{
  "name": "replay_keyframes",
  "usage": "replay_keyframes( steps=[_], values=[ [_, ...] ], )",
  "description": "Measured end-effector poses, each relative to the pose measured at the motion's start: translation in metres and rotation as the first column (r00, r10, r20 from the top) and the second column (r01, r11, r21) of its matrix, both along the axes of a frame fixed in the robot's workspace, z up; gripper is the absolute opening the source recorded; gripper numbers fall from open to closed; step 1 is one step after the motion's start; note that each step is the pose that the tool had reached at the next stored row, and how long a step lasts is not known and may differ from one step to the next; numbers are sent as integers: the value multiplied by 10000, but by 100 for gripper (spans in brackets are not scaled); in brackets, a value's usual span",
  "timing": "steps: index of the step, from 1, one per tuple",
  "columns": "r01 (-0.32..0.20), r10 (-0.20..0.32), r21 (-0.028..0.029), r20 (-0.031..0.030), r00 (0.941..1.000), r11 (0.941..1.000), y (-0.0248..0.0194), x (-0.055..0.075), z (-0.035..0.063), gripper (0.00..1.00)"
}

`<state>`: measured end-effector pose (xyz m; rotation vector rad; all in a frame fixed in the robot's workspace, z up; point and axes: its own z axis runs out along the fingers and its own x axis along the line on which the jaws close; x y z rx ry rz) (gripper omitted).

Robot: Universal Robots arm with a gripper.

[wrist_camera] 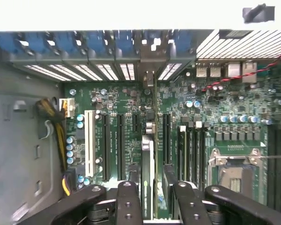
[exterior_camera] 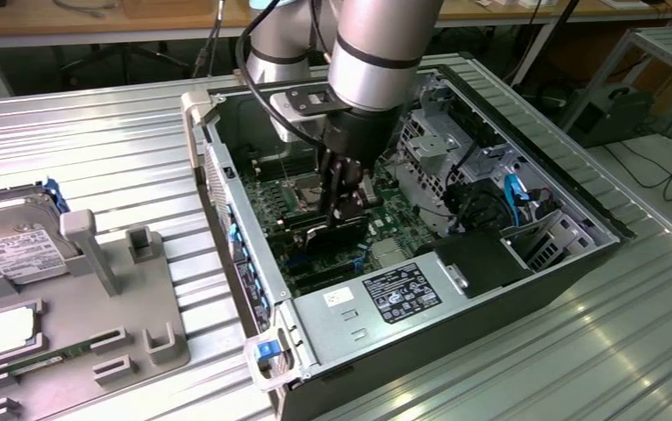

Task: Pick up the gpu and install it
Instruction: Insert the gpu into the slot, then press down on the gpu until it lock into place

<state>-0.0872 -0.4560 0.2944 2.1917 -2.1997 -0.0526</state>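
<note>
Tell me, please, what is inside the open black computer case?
A green motherboard, a silver power supply, and the thin black gpu standing edge-on between the end effector fingers; its slot is hidden.

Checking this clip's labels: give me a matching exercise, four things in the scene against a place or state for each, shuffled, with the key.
Things:
1. gpu
2. hard drive
3. power supply
4. gripper

Places or states:
A. in the grey holder tray beside the case
B. inside the computer case, down over the motherboard
C. edge-on between the gripper's fingers, above the expansion slots
D. at the case's near end, bearing a black label

Pairs: 1-C, 2-A, 3-D, 4-B
</note>
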Motion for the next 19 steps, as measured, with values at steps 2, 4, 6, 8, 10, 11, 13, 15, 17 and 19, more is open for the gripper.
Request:
replay_keyframes(
  steps=[2, 4, 6, 8, 10, 11, 13, 15, 17, 19],
  values=[
    [-1, 1, 1, 0, 10000, 10000, 0, 0, 10, 25],
    [0, 0, 1, 1, 10000, 10000, 0, 0, 15, 19],
    [-1, 1, 1, 1, 10000, 10000, 0, 0, 20, 13],
    [0, 0, 1, 1, 10000, 10000, 0, 0, 26, 11],
    [0, 0, 1, 0, 10000, 10000, 0, 0, 32, 11],
    [0, 0, 1, 0, 10000, 10000, 0, 0, 35, 11],
    [-1, 1, 0, 0, 10000, 10000, 0, 0, 40, 11],
    [-1, 1, 0, 0, 10000, 10000, 0, 0, 46, 11],
    [0, 0, 1, 0, 10000, 10000, 0, 0, 56, 11],
    [-1, 1, 1, 0, 10000, 10000, 0, -5, 63, 11]
  ],
)
